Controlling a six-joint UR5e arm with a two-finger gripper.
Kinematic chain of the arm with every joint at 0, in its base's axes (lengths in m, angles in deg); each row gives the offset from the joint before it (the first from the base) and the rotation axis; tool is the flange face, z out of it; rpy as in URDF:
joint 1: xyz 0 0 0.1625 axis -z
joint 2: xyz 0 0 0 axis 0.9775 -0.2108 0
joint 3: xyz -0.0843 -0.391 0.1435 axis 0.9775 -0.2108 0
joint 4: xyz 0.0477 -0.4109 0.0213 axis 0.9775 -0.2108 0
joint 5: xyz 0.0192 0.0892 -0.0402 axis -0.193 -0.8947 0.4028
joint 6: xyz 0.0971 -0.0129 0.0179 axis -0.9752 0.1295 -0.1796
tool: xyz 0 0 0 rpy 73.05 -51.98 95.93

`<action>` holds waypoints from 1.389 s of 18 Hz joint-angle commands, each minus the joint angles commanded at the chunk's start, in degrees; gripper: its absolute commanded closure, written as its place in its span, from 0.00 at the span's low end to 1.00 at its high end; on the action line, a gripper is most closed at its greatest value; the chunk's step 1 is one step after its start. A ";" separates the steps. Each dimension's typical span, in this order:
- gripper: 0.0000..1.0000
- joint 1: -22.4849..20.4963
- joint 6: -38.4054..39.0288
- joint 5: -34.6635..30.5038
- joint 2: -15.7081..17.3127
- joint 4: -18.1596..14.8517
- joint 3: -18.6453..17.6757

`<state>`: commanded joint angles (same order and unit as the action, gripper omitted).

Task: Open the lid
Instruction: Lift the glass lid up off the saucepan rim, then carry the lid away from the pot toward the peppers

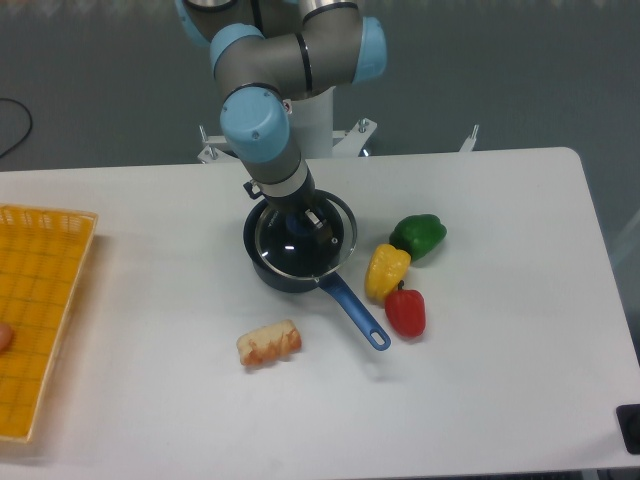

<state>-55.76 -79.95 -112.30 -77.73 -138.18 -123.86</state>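
From my remote seat I've got the gripper (297, 222) right down over the lid (300, 243), which hangs just above the dark saucepan (275, 272) mid-table, but the wrist blocks the fingers so I honestly can't tell if they're closed, peppers (404, 270) just beside it.

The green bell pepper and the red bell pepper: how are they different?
The green bell pepper is rounder and looks bigger; the red bell pepper looks smaller and narrower. The green one sits farther back on the white table, the red one nearer the front. Both touch the yellow bell pepper between them.
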 joint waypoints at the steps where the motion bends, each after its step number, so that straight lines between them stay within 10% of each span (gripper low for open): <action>1: 0.38 -0.61 0.00 0.18 -0.09 -0.18 0.53; 25: 0.39 -17.75 -17.66 6.42 -4.92 0.17 11.34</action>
<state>-73.51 -97.61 -105.89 -82.65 -138.01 -112.51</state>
